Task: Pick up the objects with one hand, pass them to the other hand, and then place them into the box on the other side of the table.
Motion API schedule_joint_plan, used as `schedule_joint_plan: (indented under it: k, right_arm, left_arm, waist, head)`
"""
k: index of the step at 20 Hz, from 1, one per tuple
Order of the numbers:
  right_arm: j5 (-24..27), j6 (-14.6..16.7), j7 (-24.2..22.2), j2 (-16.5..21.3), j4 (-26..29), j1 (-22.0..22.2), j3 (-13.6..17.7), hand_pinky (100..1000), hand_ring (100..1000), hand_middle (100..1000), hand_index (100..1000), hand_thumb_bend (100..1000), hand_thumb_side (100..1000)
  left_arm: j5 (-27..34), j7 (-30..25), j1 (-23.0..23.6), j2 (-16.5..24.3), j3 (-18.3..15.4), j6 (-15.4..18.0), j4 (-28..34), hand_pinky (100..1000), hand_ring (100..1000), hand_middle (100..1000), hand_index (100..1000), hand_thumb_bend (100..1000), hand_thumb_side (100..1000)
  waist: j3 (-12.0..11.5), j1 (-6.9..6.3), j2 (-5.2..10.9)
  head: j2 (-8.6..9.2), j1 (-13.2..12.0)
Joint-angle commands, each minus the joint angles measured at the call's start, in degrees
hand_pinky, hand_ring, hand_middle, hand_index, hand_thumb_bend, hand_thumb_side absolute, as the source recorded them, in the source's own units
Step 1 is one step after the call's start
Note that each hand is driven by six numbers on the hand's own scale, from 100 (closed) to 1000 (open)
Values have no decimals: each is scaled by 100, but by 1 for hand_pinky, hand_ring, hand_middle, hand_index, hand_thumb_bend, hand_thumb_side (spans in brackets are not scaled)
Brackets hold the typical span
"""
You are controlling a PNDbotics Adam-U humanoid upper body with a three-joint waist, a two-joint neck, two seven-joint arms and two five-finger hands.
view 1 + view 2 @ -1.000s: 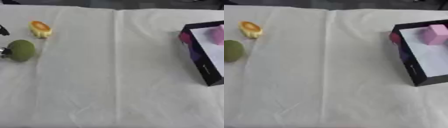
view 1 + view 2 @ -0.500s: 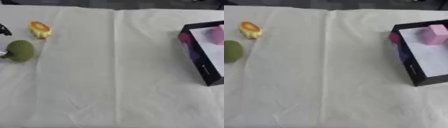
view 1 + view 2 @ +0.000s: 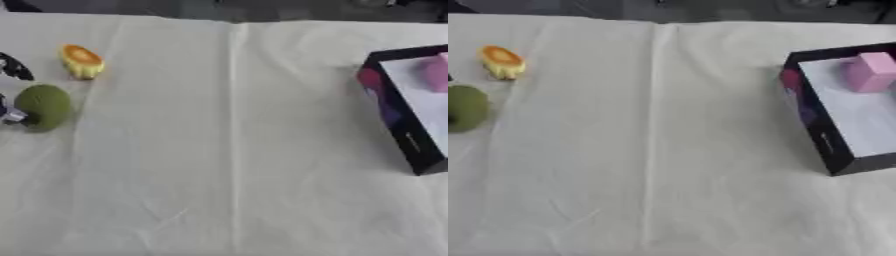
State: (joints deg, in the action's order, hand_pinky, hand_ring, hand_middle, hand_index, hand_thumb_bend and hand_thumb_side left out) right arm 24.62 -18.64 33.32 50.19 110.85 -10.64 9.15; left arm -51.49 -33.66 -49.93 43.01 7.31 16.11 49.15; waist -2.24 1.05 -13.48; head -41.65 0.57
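A green round fruit [image 3: 42, 106] lies on the white cloth at the far left. Just behind it lies a yellow piece with an orange top [image 3: 81, 61]. Only black and silver bits of my left hand [image 3: 12, 66] show at the left edge, one of them against the green fruit's left side. The black box [image 3: 826, 141] with a white floor stands at the right edge of the table. A pink block [image 3: 870, 72] lies inside it near the far end. My right hand appears in neither view.
The white cloth [image 3: 236, 150] covers the whole table, with a crease running down its middle. A dark strip beyond the table's far edge lines the top of the views.
Both views have shifted slightly downward together, so the camera has moved. Slightly more of my left hand shows at the left edge. The fruit pieces and box stay put.
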Motion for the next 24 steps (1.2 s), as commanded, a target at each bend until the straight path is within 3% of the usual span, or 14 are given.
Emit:
schedule_joint_plan:
  k: [1, 4, 8, 12, 17, 24]
  right_arm:
    - [-20, 12, -7, 133, 6, -57, 63, 706, 798, 846, 882, 188, 224]
    - [-18, 18, -14, 122, -15, -50, 63, 706, 798, 846, 882, 185, 227]
    - [-9, 28, -15, 123, -41, -35, 70, 706, 798, 845, 882, 180, 229]
    - [10, 35, -1, 118, -70, 1, 80, 706, 797, 843, 882, 177, 233]
    - [14, 34, 8, 114, -98, 51, 82, 707, 796, 841, 881, 174, 237]
    - [13, 31, 9, 123, -128, 99, 81, 707, 795, 839, 880, 171, 241]
  left_arm:
    - [-94, 26, -104, 87, -28, 38, -41, 815, 846, 754, 798, 629, 369]
    - [-33, -88, -106, 72, -38, 83, -84, 815, 841, 744, 748, 562, 319]
    - [103, -368, -112, 63, -48, 109, -112, 803, 810, 701, 691, 391, 139]
    - [298, -565, -108, 61, -48, 74, -92, 776, 776, 651, 640, 148, 145]
    - [623, -551, -106, 104, -50, 23, 46, 756, 753, 619, 609, 100, 135]
    - [1295, -379, -52, 282, -62, -223, 477, 726, 713, 566, 553, 100, 150]
  waist:
    - [10, 18, 88]
    - [9, 13, 89]
    - [16, 9, 102]
    - [23, 1, 121]
    - [25, -11, 143]
    - [5, -37, 180]
  head:
    - [70, -36]
    - [63, -61]
    - [62, -88]
    - [57, -96]
    - [36, -86]
    - [24, -45]
